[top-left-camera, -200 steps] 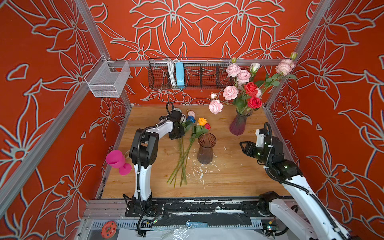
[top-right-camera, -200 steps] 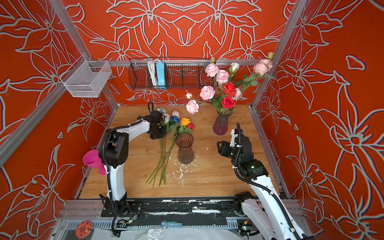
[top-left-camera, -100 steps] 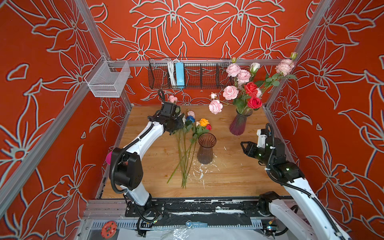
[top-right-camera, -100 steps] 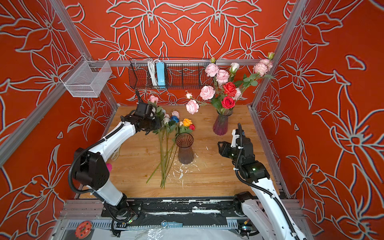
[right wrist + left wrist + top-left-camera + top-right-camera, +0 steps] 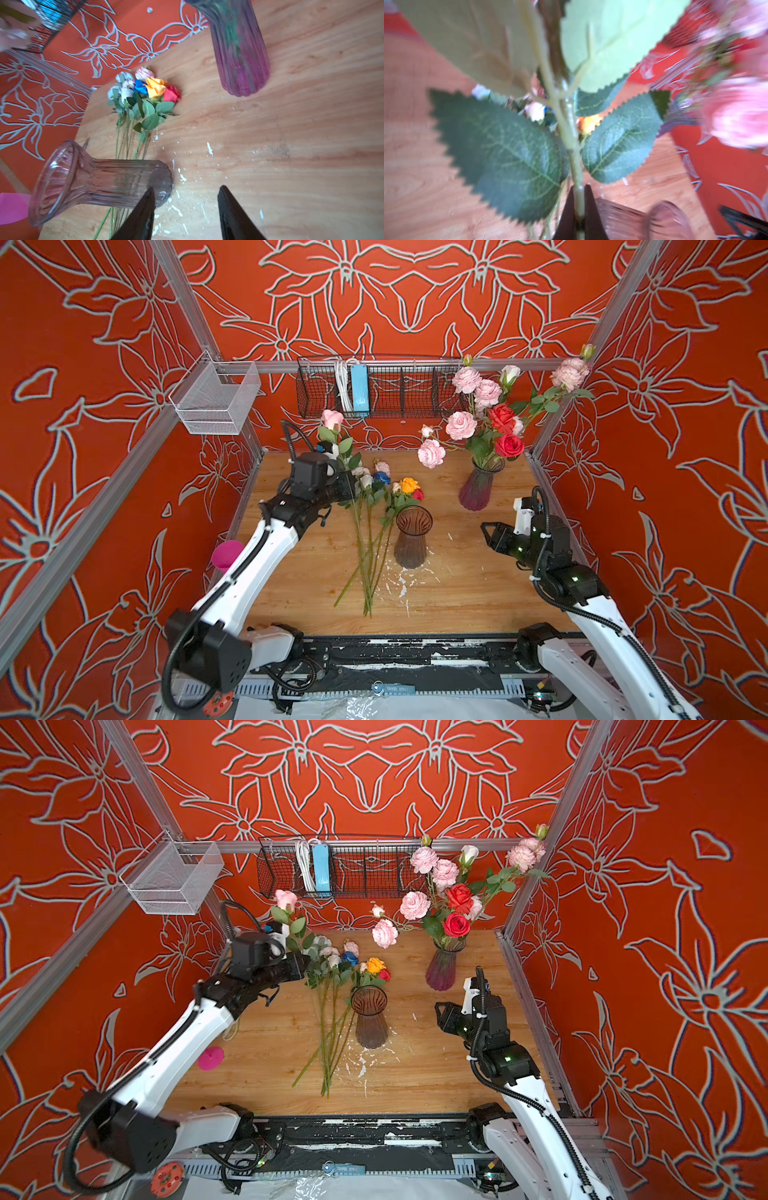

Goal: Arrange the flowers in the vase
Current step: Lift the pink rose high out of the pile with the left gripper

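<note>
The left hand (image 5: 579,204) is pressed together on the green stem (image 5: 572,145) of one pink rose (image 5: 333,419), just below its lowest pair of leaves (image 5: 517,153), and holds it upright above the far left part of the worktop (image 5: 457,585). The other flowers (image 5: 376,493) lie flat in a loose bunch left of the middle, with blooms toward the far edge and stem ends toward the near edge. The empty vase (image 5: 412,540) stands just beside them at the centre. A purple vase (image 5: 480,487) near the far right corner already carries pink and red blooms. The right hand (image 5: 187,188) hangs half spread near the right edge and grips nothing. These flowers should be very light, with soft, crushable heads and thin stems that can flex and swing. The wrist view is blurred, but the stem looks like smooth moulded plastic, so it may twist or slide in a weak pinch. The bare stem under the leaves is probably the best hold. It is high enough to steady the bloom and leaves a long free end to thread into a narrow glass neck. The glass itself is hard, slick and easily tipped.
</note>
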